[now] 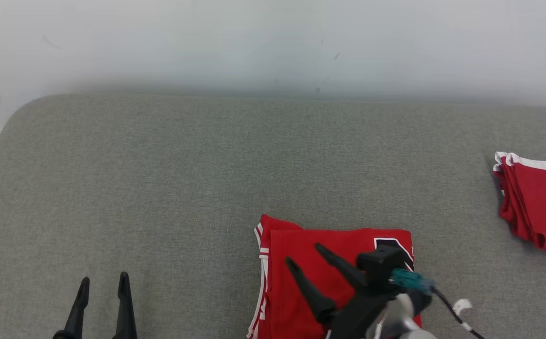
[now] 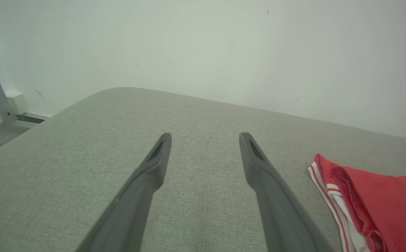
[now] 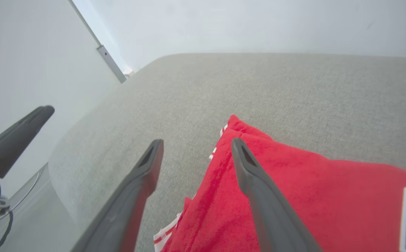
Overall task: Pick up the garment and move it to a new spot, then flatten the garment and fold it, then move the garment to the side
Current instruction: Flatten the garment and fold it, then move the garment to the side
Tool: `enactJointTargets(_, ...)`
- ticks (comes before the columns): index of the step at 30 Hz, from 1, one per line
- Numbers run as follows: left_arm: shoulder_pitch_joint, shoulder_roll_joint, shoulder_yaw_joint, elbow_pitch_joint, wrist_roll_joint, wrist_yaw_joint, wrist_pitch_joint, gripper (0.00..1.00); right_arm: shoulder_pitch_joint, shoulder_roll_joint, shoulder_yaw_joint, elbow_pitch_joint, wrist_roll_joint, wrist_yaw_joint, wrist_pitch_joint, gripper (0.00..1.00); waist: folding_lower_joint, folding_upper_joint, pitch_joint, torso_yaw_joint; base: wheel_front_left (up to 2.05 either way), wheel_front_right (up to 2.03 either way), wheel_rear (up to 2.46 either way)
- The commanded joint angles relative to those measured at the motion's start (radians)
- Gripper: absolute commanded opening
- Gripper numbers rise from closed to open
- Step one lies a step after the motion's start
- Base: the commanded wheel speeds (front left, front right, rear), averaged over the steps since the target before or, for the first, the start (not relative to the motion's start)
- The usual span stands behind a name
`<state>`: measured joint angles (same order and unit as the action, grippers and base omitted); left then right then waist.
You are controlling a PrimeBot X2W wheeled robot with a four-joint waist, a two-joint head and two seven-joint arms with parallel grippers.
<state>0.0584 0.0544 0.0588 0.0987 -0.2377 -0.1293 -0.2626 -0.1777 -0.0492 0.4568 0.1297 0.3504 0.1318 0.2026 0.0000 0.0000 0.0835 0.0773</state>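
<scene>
Across the back of the head view runs a pale wall, and below it the grey fabric-covered counter takes up most of the frame.

The red garment lies at 5 o'clock on the counter, near the front edge. It is a compact rectangle with white-striped trim down its left side and a black patch at its right. Its squared, layered edges suggest the folding is done and that only the move to the side is left. At 3 o'clock, well apart from it, sits a pile of similar red cloth, which is probably where finished pieces go.

The right gripper is over the garment, with its fingers spread and nothing between them, pointing toward 11 o'clock. In the right wrist view one finger shows against the red cloth and the other against bare counter, with the garment's left edge in view beyond the gap. The tips are above the cloth, not touching it. This placement would not yet suit pinching that edge.

The left gripper is at 7 o'clock, open and empty above bare counter. The garment lies well off at its 3 o'clock, probably to keep this arm out of the way.
</scene>
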Motion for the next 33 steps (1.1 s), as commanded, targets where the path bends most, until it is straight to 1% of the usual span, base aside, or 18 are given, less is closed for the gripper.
enactJointTargets(1, 0.008, -0.003, 0.011, -0.005, -0.003, 0.003, -0.002, 1.00, 0.033, -0.002, -0.038, -0.023, -0.020, -0.002, -0.016, 1.00, 0.0000, 0.0000, -0.015, -0.021, 0.00, 0.00, 0.00)
enactJointTargets(3, 0.014, -0.004, 0.023, -0.009, -0.006, 0.005, -0.002, 1.00, 0.060, -0.001, -0.113, -0.070, -0.026, -0.002, -0.050, 1.00, 0.0000, 0.0000, -0.021, -0.037, 0.00, 0.00, 0.00)
enactJointTargets(4, 0.014, -0.004, 0.023, -0.009, -0.006, 0.005, -0.002, 1.00, 0.060, -0.001, -0.113, -0.070, -0.026, -0.002, -0.050, 1.00, 0.0000, 0.0000, -0.021, -0.037, 0.00, 0.00, 0.00)
enactJointTargets(7, 0.014, -0.003, 0.043, -0.014, -0.031, 0.017, -0.002, 1.00, 0.100, -0.002, -0.200, -0.117, -0.063, -0.002, -0.106, 1.00, 0.0000, 0.0000, -0.028, -0.063, 0.00, 0.00, 0.00)
enactJointTargets(9, 0.011, -0.004, 0.046, -0.024, -0.041, 0.023, -0.002, 1.00, 0.116, -0.001, -0.250, -0.135, -0.107, -0.002, -0.149, 1.00, 0.0000, 0.0000, -0.031, -0.079, 0.00, 0.00, 0.00)
enactJointTargets(12, 0.021, -0.004, 0.046, -0.035, -0.052, 0.030, -0.002, 1.00, 0.136, -0.002, -0.313, -0.134, -0.157, -0.002, -0.215, 1.00, 0.0000, 0.0000, -0.039, -0.101, 0.00, 0.00, 0.00)
enactJointTargets(18, 0.042, -0.004, 0.037, -0.026, -0.059, 0.023, -0.002, 1.00, 0.169, -0.001, -0.413, -0.081, -0.258, -0.002, -0.333, 1.00, 0.0000, 0.0000, -0.074, -0.116, 0.00, 0.00, 0.00)
enactJointTargets(24, 0.062, -0.004, 0.026, 0.008, -0.046, 0.012, -0.002, 1.00, 0.186, -0.002, -0.472, -0.013, -0.292, -0.002, -0.389, 1.00, 0.0000, 0.0000, -0.088, -0.114, 0.00, 0.00, 0.00)
enactJointTargets(28, 0.070, -0.004, 0.020, 0.036, -0.034, 0.007, -0.002, 1.00, 0.192, -0.001, -0.475, 0.038, -0.312, -0.002, -0.393, 1.00, 0.0000, 0.0000, -0.091, -0.110, 0.00, 0.00, 0.00)
enactJointTargets(33, 0.075, -0.004, 0.020, 0.051, -0.019, 0.001, -0.002, 1.00, 0.185, -0.001, -0.478, 0.071, -0.309, -0.002, -0.394, 1.00, 0.0000, 0.0000, -0.091, -0.105, 0.00, 0.00, 0.00)
